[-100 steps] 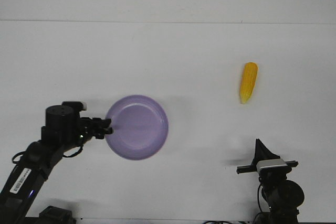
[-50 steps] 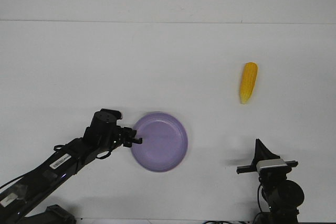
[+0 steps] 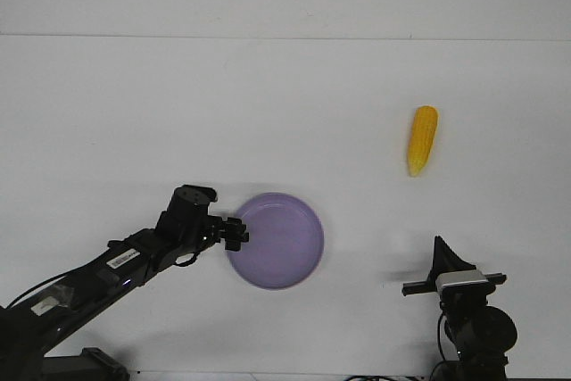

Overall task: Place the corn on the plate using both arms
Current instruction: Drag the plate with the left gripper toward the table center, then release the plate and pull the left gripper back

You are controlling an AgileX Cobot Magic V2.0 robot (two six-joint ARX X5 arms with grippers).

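— Lavender plastic: where does the plate [image 3: 278,243] sit?
— Near the middle of the white surface [image 3: 285,104], with the left pincer [image 3: 235,234] opening at its left rim.
— And the corn [image 3: 422,139]?
— Far right, well apart from the plate, lying alone (pointed end toward the near side).
— The right pincer [image 3: 441,254]?
— Near right edge, tips up and together.

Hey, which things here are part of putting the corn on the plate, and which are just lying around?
Part of the job:
- corn
- plate
- left gripper, at the plate's rim
- right gripper

Just lying around:
- nothing else, only the white table
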